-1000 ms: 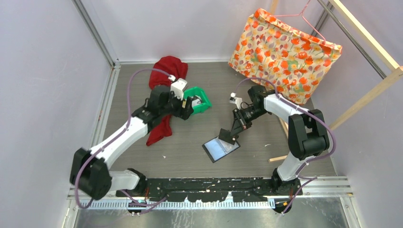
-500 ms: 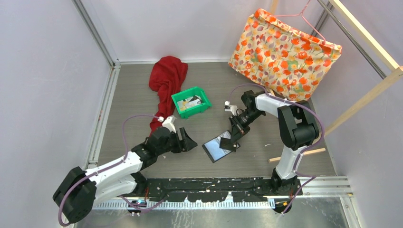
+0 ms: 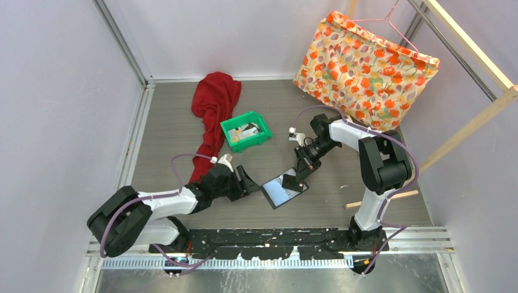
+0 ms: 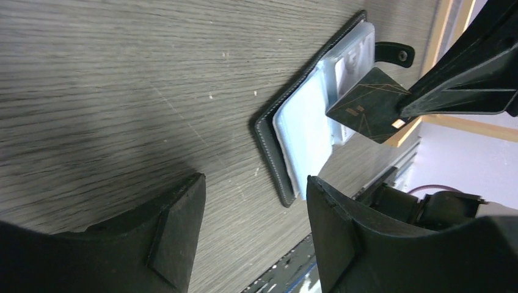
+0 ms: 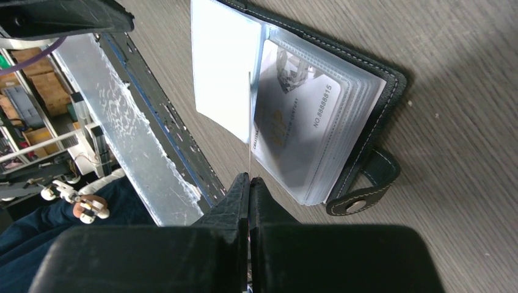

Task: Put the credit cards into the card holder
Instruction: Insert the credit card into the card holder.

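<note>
In the middle of the top view the card holder [image 3: 282, 194] lies open on the desk [image 3: 165, 134], the right claw [image 5: 249, 180] clenched on a dark credit card [image 4: 366, 110] just above its pockets, the left claw [image 4: 253, 183] spread empty just left of it

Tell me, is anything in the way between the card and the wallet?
No, nothing visible. The card, pinched in the right jaws, hangs right over the open card holder. The left jaws stand open beside its edge, not in between.
</note>
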